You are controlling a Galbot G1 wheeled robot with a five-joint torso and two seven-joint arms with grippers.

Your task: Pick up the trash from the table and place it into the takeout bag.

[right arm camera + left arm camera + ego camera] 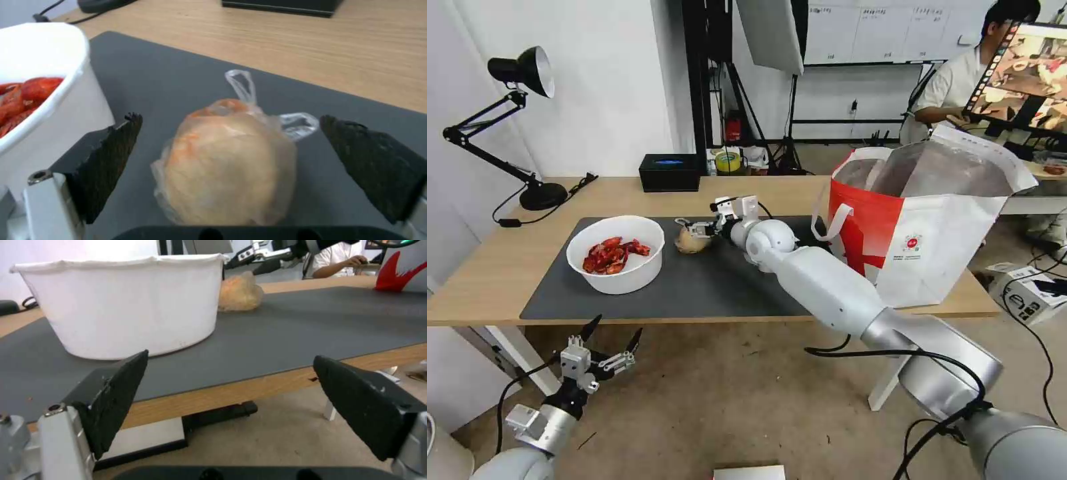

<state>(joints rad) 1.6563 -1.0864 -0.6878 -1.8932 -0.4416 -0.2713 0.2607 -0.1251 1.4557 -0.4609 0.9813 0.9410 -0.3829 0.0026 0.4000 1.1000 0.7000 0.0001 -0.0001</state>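
On the dark grey mat [707, 287] of the table [487, 273] lies a small knotted clear bag with a beige lump [690, 241] [229, 163] [239, 293]. My right gripper [694, 229] [231, 166] is open around it, one finger on each side, neither touching. To the left stands the white bowl of red crayfish shells [616, 253] [40, 86] [124, 303]. The takeout bag [924, 223] stands open at the table's right end. My left gripper [608, 339] [231, 403] hangs open below the table's front edge, holding nothing.
A black box with a blue top [670, 172] sits at the table's back edge. A black desk lamp [507, 120] and its cable stand at the back left. A cardboard box [1030, 293] lies on the floor to the right.
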